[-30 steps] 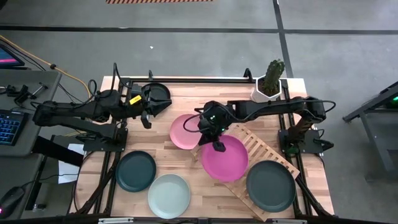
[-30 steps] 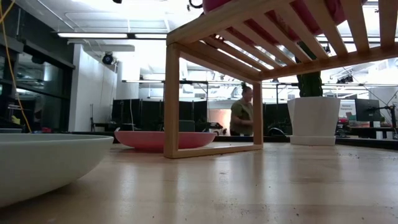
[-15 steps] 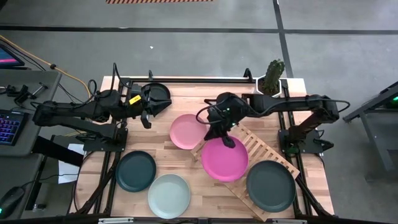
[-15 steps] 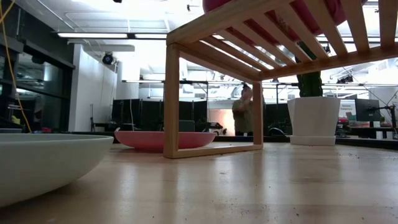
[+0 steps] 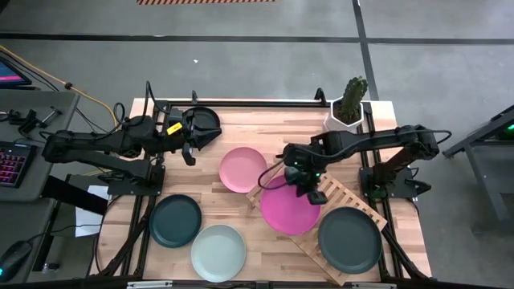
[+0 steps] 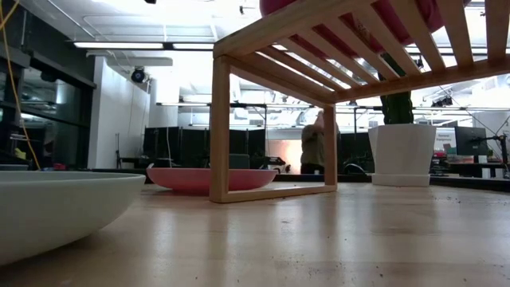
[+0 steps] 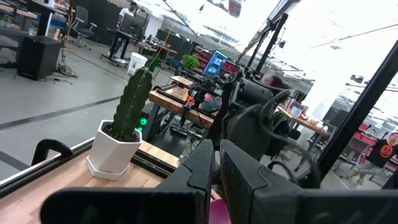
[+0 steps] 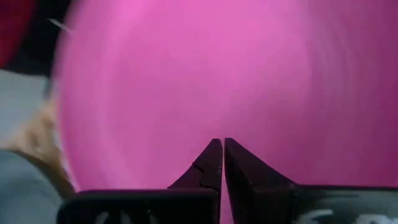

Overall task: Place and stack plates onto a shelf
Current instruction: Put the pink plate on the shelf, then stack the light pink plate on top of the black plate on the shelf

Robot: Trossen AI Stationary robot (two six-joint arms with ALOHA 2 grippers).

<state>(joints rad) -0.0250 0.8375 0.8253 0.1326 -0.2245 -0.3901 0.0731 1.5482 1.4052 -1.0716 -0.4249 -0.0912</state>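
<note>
Grey floor (image 5: 241,56) crossed by dark lines; strip lights (image 6: 119,45) overhead; desk with keyboard (image 5: 11,164)

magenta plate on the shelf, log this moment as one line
magenta plate: lying on wooden slat shelf | right gripper: shut, empty, over the plate's rim | left gripper: shut, waiting near black plate | four plates on tabletop
</note>
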